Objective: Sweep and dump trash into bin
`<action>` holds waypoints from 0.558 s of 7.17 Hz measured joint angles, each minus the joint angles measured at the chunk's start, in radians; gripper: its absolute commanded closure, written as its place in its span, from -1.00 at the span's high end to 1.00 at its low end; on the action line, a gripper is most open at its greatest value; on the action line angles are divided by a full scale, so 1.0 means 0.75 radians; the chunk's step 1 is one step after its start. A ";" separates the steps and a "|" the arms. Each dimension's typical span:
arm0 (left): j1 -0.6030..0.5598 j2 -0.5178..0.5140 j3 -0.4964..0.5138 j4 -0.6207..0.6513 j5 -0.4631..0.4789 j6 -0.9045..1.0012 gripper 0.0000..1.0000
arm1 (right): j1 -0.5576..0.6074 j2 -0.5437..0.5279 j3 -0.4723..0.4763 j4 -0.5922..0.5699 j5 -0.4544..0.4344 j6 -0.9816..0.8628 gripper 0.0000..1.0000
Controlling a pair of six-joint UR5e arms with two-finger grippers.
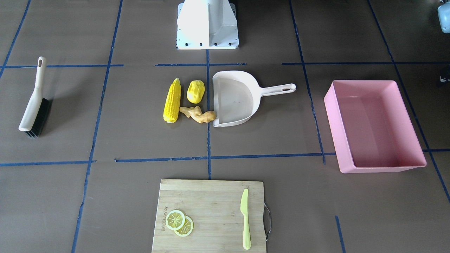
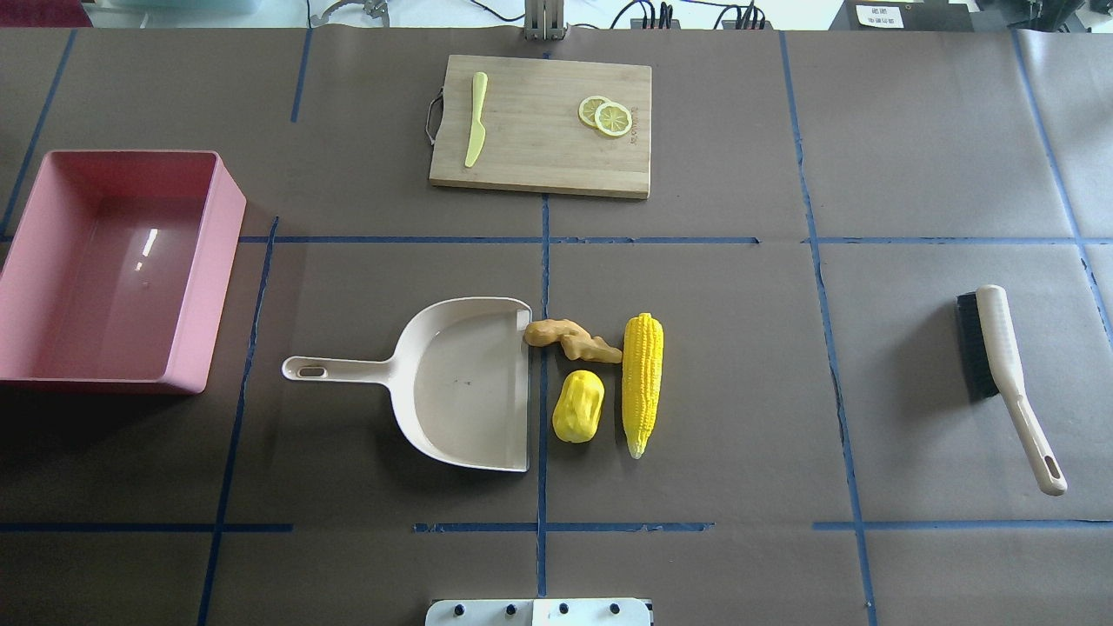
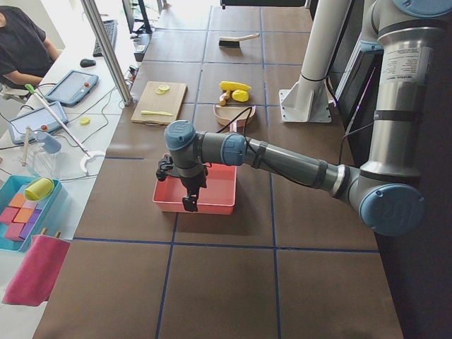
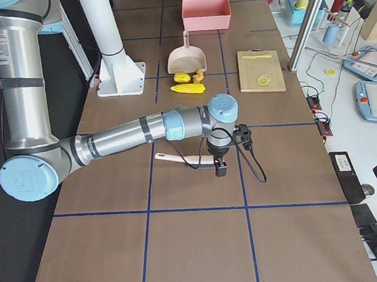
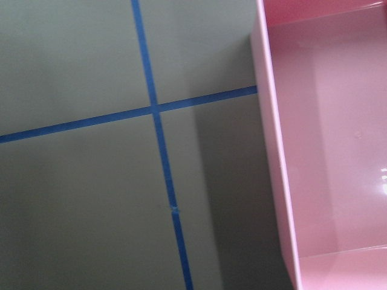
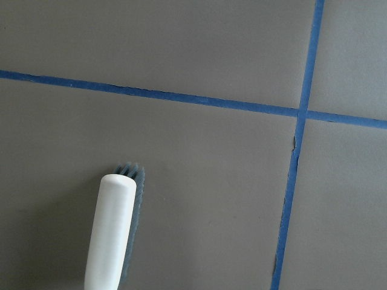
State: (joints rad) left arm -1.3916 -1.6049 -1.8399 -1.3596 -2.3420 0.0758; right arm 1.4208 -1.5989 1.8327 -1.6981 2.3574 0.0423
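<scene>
Pink bin (image 3: 220,189) rim under downturned left claw (image 3: 189,203), brush (image 4: 177,159) under right claw (image 4: 220,170); cannot tell openings.

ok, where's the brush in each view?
Front-facing: brush far left, mid-height.
Overhead: brush far right, mid-height.
Exterior left: brush top centre, far end.
Exterior right: brush just left of centre.
Left wrist: not in it.
Right wrist: brush bottom left.
Landmark: cream dustpan, mid-scene in all four exterior views.

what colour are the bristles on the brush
Black bristles on the cream-handled brush; they show best in the overhead exterior view.
</scene>
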 measured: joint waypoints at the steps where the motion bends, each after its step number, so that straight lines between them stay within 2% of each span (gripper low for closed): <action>1: 0.079 -0.019 -0.043 -0.006 -0.006 -0.002 1.00 | -0.009 -0.001 0.011 0.000 -0.001 0.001 0.98; 4: 0.301 -0.146 -0.165 -0.035 -0.001 -0.003 1.00 | -0.059 -0.008 0.076 -0.001 0.001 0.038 0.98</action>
State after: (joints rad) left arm -1.1658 -1.7145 -1.9636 -1.3861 -2.3425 0.0734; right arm 1.3765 -1.6047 1.8895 -1.6991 2.3578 0.0707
